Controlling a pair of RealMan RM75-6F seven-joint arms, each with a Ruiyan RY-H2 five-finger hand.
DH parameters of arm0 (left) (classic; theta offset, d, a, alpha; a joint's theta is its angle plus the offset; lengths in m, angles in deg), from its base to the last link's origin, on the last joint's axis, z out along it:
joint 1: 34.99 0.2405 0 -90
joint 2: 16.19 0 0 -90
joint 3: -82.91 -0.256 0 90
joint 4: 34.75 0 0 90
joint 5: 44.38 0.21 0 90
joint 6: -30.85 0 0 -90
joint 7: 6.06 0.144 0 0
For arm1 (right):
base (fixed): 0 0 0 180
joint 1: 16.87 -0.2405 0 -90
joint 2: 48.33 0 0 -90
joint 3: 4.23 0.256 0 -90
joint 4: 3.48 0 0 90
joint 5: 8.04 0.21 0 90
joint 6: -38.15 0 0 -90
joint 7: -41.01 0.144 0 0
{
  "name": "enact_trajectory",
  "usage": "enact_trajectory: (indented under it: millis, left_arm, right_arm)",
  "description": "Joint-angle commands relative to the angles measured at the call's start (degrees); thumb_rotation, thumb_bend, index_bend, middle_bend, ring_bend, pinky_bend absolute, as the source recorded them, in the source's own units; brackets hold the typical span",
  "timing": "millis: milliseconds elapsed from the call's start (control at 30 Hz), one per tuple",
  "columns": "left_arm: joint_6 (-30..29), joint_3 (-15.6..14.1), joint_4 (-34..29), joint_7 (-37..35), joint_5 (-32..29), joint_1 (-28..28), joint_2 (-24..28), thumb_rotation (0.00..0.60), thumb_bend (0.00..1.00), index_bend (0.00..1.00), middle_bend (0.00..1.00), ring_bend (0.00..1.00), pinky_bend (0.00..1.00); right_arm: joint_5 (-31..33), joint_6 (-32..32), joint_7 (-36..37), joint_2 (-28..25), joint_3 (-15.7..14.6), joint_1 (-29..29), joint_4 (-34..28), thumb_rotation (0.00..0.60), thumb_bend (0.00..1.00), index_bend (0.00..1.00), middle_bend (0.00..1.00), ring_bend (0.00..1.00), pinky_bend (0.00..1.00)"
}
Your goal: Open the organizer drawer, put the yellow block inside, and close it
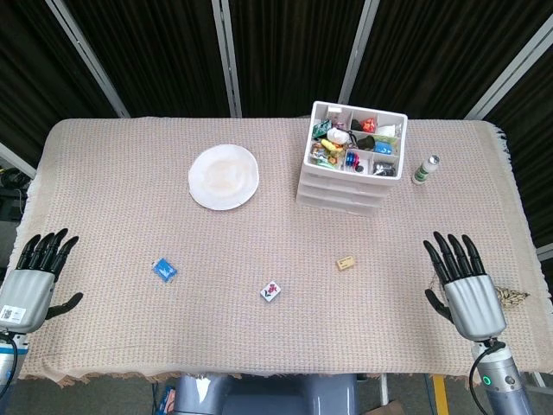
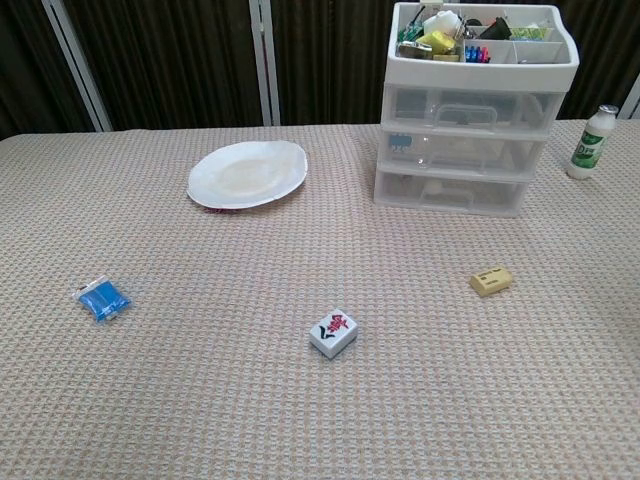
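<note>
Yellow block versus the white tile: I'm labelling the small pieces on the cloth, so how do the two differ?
The yellow block is pale yellow with small dark markings on top; the white tile carries red and dark markings on its top face. The yellow block lies nearer the organizer, on the robot's right side; the white tile lies near the middle, closer to the robot. Both are small, lie flat on the tablecloth, and neither is touched by a hand.

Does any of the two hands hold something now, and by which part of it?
Nothing is held. The left hand and right hand are both raised open above the table near its edges, fingers apart, away from the yellow block.
</note>
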Motion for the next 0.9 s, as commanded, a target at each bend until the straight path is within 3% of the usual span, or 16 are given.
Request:
enact_trajectory:
  millis: [33,500,767,833,900]
  left_arm:
    - [-0.01,-0.01,0.03,0.10,-0.01,0.02,-0.04,0.600,0.21,0.07,0.00,0.00,0.00]
    - [0.09,-0.19,0.19,-0.08,0.41,-0.07,-0.12,0.600,0.21,0.07,0.00,0.00,0.00]
    - [0.30,-0.31,0.22,-1.22,0.72,-0.21,0.34,0.600,0.21,0.07,0.00,0.00,0.00]
    - [0.27,-0.32,0.27,-1.62,0.94,-0.29,0.43,0.600,0.21,0.07,0.00,0.00,0.00]
    - [0.25,-0.33,0.35,-1.83,1.19,-0.39,0.44,0.600,0.21,0.07,0.00,0.00,0.00]
  right_arm:
    - [-0.03,0.14,0.19,-0.18,-0.10,-0.01,-0.23,0.600,0.17,0.03,0.00,0.00,0.00]
    - [0.86,1.82,-0.41,-0.87,-0.28,-0.21,-2.28,0.600,0.17,0.04,0.00,0.00,0.00]
    - [1.91,3.00,-1.16,-1.03,1.96,-1.95,-6.29,0.600,0.17,0.04,0.00,0.00,0.00]
    - [3.81,4.65,-1.76,-0.95,3.10,-2.86,-8.57,0.600,0.17,0.05,0.08,0.06,0.06]
    - [5.48,5.87,-1.89,-0.68,4.09,-3.59,-10.54,0.600,0.17,0.06,0.25,0.25,0.26]
